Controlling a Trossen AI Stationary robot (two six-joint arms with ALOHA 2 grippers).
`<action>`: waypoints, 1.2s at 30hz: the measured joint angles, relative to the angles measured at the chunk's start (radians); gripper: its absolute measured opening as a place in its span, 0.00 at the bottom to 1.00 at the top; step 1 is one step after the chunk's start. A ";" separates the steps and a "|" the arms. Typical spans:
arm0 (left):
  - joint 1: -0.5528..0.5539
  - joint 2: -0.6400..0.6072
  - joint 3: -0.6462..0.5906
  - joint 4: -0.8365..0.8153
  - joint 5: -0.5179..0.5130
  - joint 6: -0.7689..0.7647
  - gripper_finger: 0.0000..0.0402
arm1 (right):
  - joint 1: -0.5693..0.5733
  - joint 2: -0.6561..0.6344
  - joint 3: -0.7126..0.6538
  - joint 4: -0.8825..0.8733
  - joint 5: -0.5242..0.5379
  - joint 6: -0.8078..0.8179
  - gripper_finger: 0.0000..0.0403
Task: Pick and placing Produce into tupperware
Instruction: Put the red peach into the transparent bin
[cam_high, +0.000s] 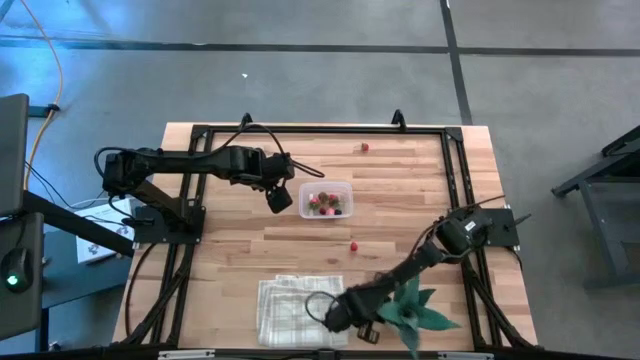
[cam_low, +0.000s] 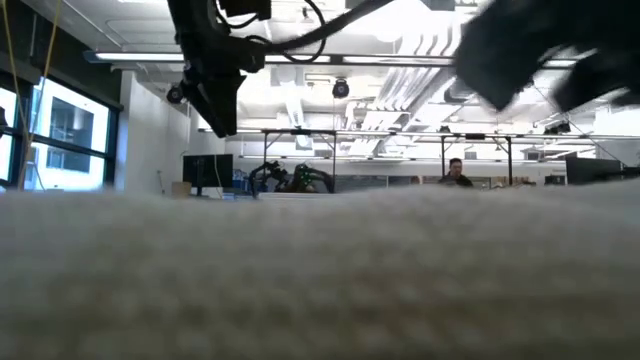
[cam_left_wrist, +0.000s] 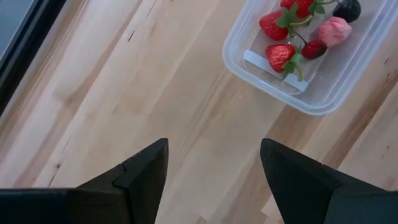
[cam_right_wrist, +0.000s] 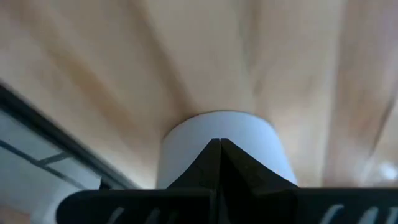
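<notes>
The clear tupperware (cam_high: 326, 200) sits mid-table with several pieces of produce (cam_left_wrist: 283, 56) inside: red strawberries, a pink piece and a dark one. Two loose red pieces lie on the wood, one near the far edge (cam_high: 365, 147) and one nearer the middle (cam_high: 353, 244). My left gripper (cam_high: 280, 197) (cam_left_wrist: 214, 146) hovers open and empty just left of the tupperware rim (cam_left_wrist: 311, 102). My right gripper (cam_high: 338, 316) (cam_right_wrist: 219, 142) is shut, low by the near edge beside the checked cloth. A white round object (cam_right_wrist: 217, 134) stands right behind its fingertips. My right gripper has its shut fingertips right in front of the white round object's side (cam_right_wrist: 186, 140). I cannot tell whether they touch it.
A white-and-grey checked cloth (cam_high: 290, 310) lies folded at the near edge and fills the foreground of the low view. A green spiky-leaved plant (cam_high: 415, 308) lies to its right, under the right arm. A black frame (cam_high: 320, 130) borders the table. Bare wood lies between tupperware and cloth.
</notes>
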 joint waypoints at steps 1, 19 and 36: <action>0.000 0.000 0.000 0.000 0.001 0.000 0.61 | 0.011 0.000 0.000 -0.001 -0.010 0.015 0.00; 0.000 0.000 0.000 -0.002 0.029 -0.006 0.61 | 0.090 -0.017 0.000 -0.055 -0.081 0.130 0.00; 0.000 0.000 0.000 -0.001 0.037 -0.001 0.61 | -0.420 -0.566 0.000 -0.066 0.569 -0.237 0.00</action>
